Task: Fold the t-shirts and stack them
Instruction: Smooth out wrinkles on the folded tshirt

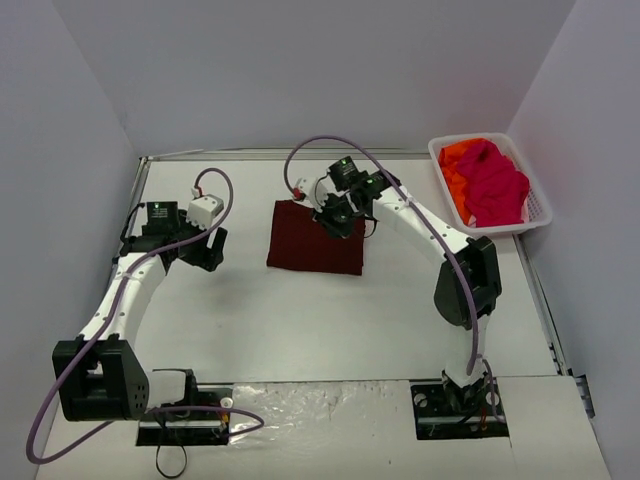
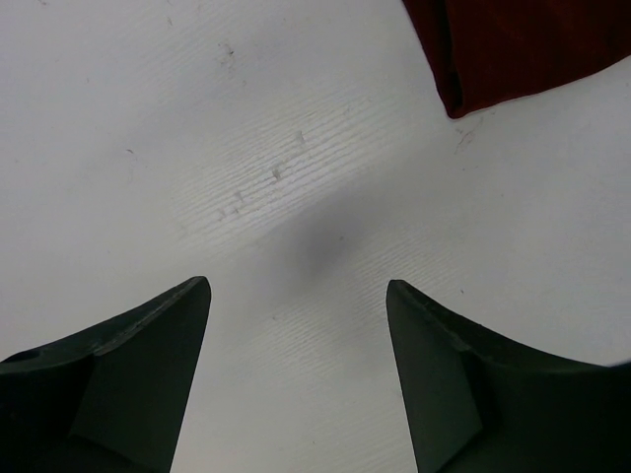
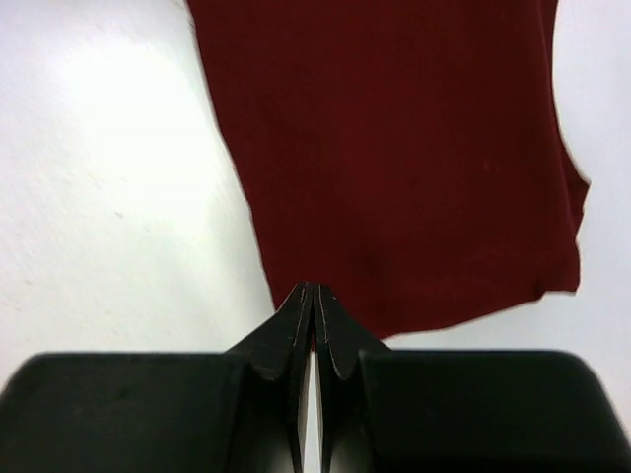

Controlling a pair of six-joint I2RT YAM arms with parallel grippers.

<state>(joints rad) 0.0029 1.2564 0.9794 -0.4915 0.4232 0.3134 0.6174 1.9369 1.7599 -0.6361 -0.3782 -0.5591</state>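
A dark maroon t-shirt (image 1: pixel 315 238) lies folded into a flat rectangle in the middle of the table. My right gripper (image 1: pixel 340 220) hangs over its far right part. In the right wrist view the right gripper (image 3: pixel 314 288) is shut, its tips just over the near edge of the maroon t-shirt (image 3: pixel 394 148), with no cloth seen between them. My left gripper (image 1: pixel 205 252) is left of the shirt. The left wrist view shows the left gripper (image 2: pixel 296 286) open over bare table, a corner of the maroon t-shirt (image 2: pixel 523 49) at the upper right. A bright pink t-shirt (image 1: pixel 495 185) and an orange t-shirt (image 1: pixel 456 160) lie bunched in the basket.
A white lattice basket (image 1: pixel 441 166) stands at the far right by the side wall. White walls close off the table at the back and both sides. A crinkled plastic sheet (image 1: pixel 320 405) lies between the two arm bases at the near edge.
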